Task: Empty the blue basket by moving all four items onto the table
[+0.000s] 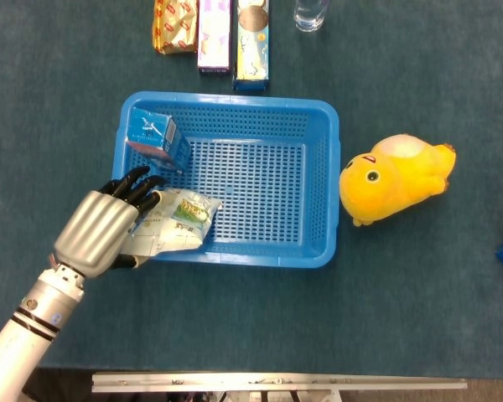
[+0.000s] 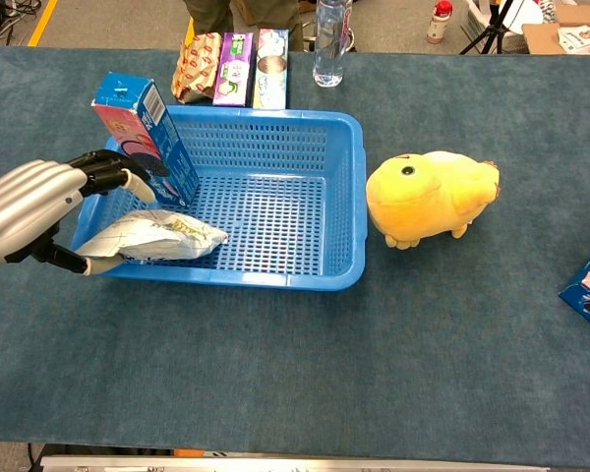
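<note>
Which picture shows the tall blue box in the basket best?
The chest view. The blue box stands upright in the blue basket's back left corner there, showing its full side and printed face. The head view looks straight down, so it shows mostly the box's top and looks squashed short.
</note>
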You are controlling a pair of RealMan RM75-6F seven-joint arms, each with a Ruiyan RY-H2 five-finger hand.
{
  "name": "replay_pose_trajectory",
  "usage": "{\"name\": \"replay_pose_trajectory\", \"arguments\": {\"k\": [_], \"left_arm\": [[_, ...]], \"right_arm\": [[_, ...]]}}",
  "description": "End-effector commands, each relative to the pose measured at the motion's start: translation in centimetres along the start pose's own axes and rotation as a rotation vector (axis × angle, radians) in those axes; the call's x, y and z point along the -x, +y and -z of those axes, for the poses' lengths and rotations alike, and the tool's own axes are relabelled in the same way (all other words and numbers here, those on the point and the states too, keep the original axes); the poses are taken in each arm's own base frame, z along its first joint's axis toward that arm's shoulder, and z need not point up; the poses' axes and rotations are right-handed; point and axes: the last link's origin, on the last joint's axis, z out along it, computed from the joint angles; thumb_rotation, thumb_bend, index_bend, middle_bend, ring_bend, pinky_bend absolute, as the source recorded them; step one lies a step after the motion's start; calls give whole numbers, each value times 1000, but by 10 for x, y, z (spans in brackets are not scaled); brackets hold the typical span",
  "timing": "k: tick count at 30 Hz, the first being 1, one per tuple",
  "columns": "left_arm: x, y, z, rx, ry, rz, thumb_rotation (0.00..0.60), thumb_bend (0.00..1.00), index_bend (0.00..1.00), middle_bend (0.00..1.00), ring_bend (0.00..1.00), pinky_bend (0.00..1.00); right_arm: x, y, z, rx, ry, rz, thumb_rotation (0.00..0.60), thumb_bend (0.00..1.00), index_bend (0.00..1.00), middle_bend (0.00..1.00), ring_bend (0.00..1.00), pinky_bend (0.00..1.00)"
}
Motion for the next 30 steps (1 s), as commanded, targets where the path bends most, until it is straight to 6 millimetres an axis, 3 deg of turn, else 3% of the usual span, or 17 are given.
{"name": "replay_pose_trajectory", "arguments": {"k": [1,11,21,25,30], "left_arm": [[0,-1,-2,-4,-5,-12,600,206,321,230,148,309],[0,0,-7,-9,10,-46,600,206,493,427,307,381],[-2,5,-11,-8,126,-97,600,209,681,633,477,534],[-3,7,-12,-7,179,-126,600,258,768,733,557,606],[-3,8,-12,-1,223,-157,600,263,802,793,614,659]], "right_arm": [[0,0,1,2,0,-3,600,0,49,192,243,385],[2,1,1,3,-2,-11,600,0,50,192,243,385],[4,2,2,5,-7,-19,600,0,51,192,243,385],[5,2,2,7,-6,-21,600,0,51,192,243,385],[6,3,3,9,-8,-24,600,0,51,192,243,385]]}}
